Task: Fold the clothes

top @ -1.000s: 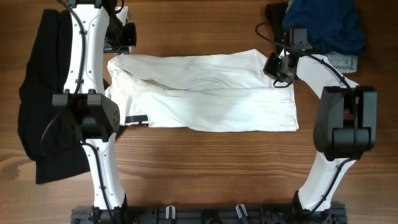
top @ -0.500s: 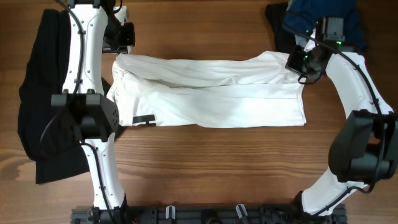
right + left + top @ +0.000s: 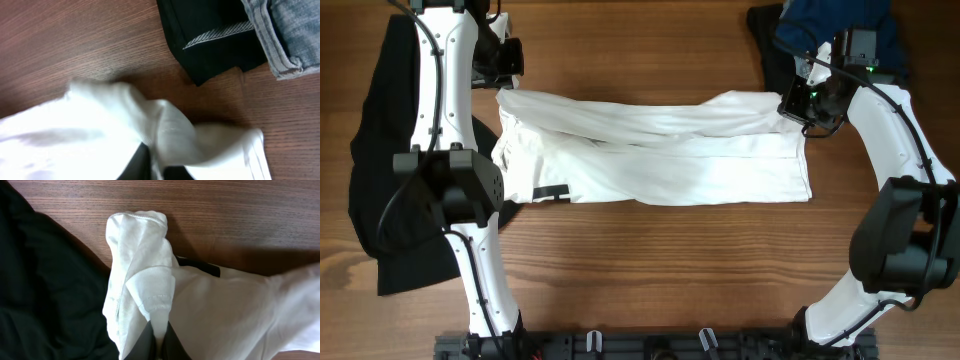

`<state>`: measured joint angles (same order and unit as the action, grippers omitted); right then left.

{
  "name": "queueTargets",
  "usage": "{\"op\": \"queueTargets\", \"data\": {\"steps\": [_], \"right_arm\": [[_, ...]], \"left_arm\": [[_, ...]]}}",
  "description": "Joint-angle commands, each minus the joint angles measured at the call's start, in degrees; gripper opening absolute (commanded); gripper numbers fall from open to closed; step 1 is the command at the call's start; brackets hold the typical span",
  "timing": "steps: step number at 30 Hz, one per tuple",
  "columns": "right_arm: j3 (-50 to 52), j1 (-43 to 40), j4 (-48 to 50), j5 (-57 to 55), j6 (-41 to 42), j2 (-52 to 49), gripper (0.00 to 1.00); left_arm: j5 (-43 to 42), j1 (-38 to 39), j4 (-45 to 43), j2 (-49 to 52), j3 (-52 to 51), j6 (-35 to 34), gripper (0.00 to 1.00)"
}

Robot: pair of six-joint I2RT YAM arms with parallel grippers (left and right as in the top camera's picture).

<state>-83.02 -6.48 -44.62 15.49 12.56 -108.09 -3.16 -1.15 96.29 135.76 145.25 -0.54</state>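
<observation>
The white T-shirt (image 3: 660, 160) lies folded lengthwise across the table's middle, a bit of its black print (image 3: 551, 193) showing at its lower left. My left gripper (image 3: 500, 90) is shut on the shirt's far left corner, seen in the left wrist view (image 3: 159, 340) pinching a fold of white cloth (image 3: 145, 285). My right gripper (image 3: 792, 105) is shut on the shirt's far right corner, also shown in the right wrist view (image 3: 157, 167). The far edge hangs lifted between the two grippers. A plain black garment (image 3: 380, 170) lies at the left, partly under my left arm.
A heap of clothes (image 3: 840, 40) sits at the back right: a blue garment, a black one (image 3: 210, 40) and grey denim (image 3: 290, 35). Wood tabletop (image 3: 650, 270) runs in front of the shirt.
My right gripper has swung right and back, pulling the shirt's far right corner outward without stretching the far edge taut. My left gripper has shifted slightly left with its corner.
</observation>
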Motion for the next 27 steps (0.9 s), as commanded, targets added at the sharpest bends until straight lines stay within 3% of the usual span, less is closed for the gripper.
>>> {"op": "queueTargets", "data": {"steps": [1, 7, 18, 27], "right_arm": [[-1.14, -0.13, -0.02, 1.16, -0.55, 1.6, 0.04], [-1.14, -0.13, -0.7, 1.18, -0.57, 1.62, 0.04], [-1.14, -4.96, -10.56, 4.57, -5.81, 3.48, 0.04], [1.99, -5.55, -13.35, 1.88, -7.87, 3.41, 0.04]], "left_arm": [[-0.94, -0.09, 0.22, -1.42, 0.15, -0.28, 0.04], [-1.4, 0.02, 0.22, -1.42, 0.15, -0.28, 0.04], [-5.35, 0.79, 0.31, -3.89, -0.46, -3.02, 0.04], [0.09, 4.0, 0.22, -5.4, -25.42, -4.46, 0.04]]}}
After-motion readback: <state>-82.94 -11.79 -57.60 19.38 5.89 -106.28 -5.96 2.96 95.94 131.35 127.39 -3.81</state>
